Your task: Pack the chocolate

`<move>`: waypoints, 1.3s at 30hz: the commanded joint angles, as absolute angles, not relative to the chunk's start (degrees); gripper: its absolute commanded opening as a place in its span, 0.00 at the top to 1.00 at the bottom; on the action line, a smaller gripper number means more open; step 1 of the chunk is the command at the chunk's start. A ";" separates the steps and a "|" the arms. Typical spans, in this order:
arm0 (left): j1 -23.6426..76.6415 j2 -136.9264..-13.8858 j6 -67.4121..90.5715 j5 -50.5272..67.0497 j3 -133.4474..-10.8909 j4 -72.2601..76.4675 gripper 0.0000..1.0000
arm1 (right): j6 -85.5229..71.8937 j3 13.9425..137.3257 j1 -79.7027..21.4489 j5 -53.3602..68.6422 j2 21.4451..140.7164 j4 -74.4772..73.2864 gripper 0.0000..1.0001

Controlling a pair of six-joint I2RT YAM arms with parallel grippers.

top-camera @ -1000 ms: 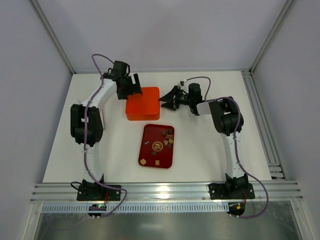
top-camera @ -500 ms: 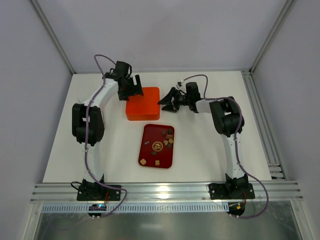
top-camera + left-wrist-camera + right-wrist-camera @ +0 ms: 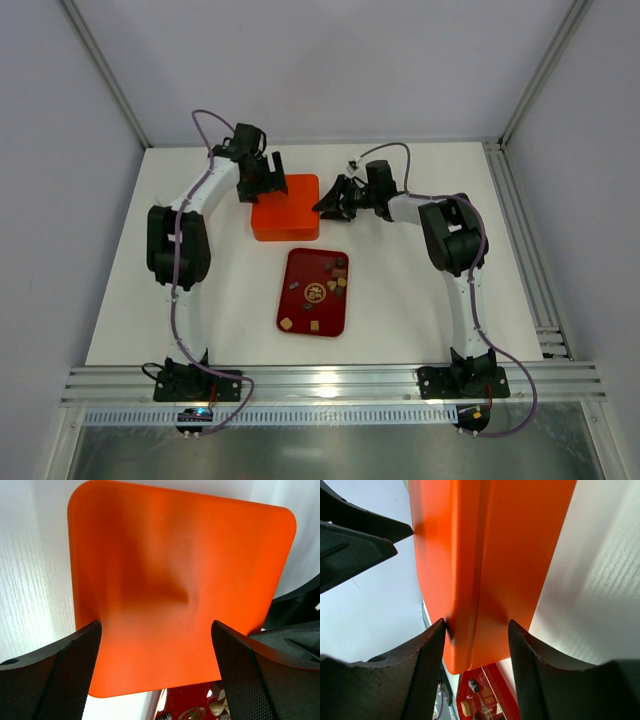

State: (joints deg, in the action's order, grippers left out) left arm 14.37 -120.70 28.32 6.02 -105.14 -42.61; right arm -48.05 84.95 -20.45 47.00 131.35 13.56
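Note:
The chocolate (image 3: pixel 322 285) is several small brown, tan and cream pieces lying in the dark red tray (image 3: pixel 296 312) at mid-table. It also shows at the bottom of the left wrist view (image 3: pixel 216 707) and the right wrist view (image 3: pixel 470 707). The orange box (image 3: pixel 290 212) stands closed just behind the tray. My left gripper (image 3: pixel 264 186) hangs open over the box's back left part, and the lid (image 3: pixel 180 570) fills its view between wide jaws (image 3: pixel 155 630). My right gripper (image 3: pixel 330 200) is open at the box's right side, its fingers (image 3: pixel 422 670) straddling the box's edge (image 3: pixel 480 580).
The white table (image 3: pixel 420 300) ends at a metal rail at the front (image 3: pixel 330 385). Grey walls and frame posts enclose the back and sides. The two grippers face each other across the orange box.
My right gripper has barely moved, its jaws still at the orange box's right edge. My left gripper has barely moved over the box. The tray and chocolate have not moved.

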 commanded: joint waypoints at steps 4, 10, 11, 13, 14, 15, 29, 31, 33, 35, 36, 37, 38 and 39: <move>14.94 -122.34 29.09 3.87 -107.40 -45.17 0.12 | -41.31 84.81 -21.62 40.70 130.08 4.41 0.50; 15.29 -123.66 29.09 2.46 -107.49 -46.40 0.12 | -39.99 83.76 -22.06 38.50 130.78 2.12 0.58; 15.38 -123.92 29.18 2.37 -107.58 -46.75 0.12 | -39.73 83.67 -22.23 38.15 130.69 1.59 0.58; 15.38 -124.36 29.09 1.93 -108.02 -47.19 0.12 | -38.76 83.58 -22.59 37.09 130.69 0.36 0.59; 15.47 -124.54 28.92 1.76 -108.28 -47.55 0.12 | -38.41 83.58 -22.67 36.57 130.78 0.35 0.59; 15.56 -124.98 28.92 1.41 -108.63 -47.98 0.12 | -37.63 83.58 -22.94 35.69 130.87 -1.48 0.60; 16.26 -127.18 28.39 0.53 -109.51 -50.80 0.12 | -32.43 82.71 -26.19 28.92 126.48 -8.79 0.61; 16.17 -127.35 28.21 0.53 -109.25 -51.06 0.12 | -32.26 82.18 -26.89 28.13 125.78 -9.40 0.59; 16.26 -127.27 28.13 0.53 -108.72 -51.06 0.12 | -31.91 81.04 -27.33 27.42 124.81 -9.67 0.55; 16.17 -127.44 28.21 0.44 -108.46 -51.15 0.12 | -31.82 79.99 -28.03 26.98 124.02 -9.93 0.51; 16.17 -127.44 28.21 0.44 -108.28 -51.15 0.12 | -31.64 79.63 -28.39 26.20 123.06 -9.93 0.49; 16.17 -127.44 28.30 0.44 -108.02 -50.98 0.12 | -31.64 78.76 -28.56 25.84 122.61 -9.93 0.48; 16.17 -127.44 28.30 0.53 -107.76 -50.89 0.12 | -31.64 78.58 -28.83 25.67 122.35 -10.19 0.48; 16.17 -127.44 28.47 0.53 -107.49 -50.80 0.12 | -31.55 78.31 -29.00 25.23 122.00 -10.20 0.48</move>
State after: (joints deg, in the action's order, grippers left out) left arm 16.01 -123.81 28.03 -0.16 -109.82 -46.89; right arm -36.14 81.56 -27.70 32.12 121.60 -1.02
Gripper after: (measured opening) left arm 0.879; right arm 0.521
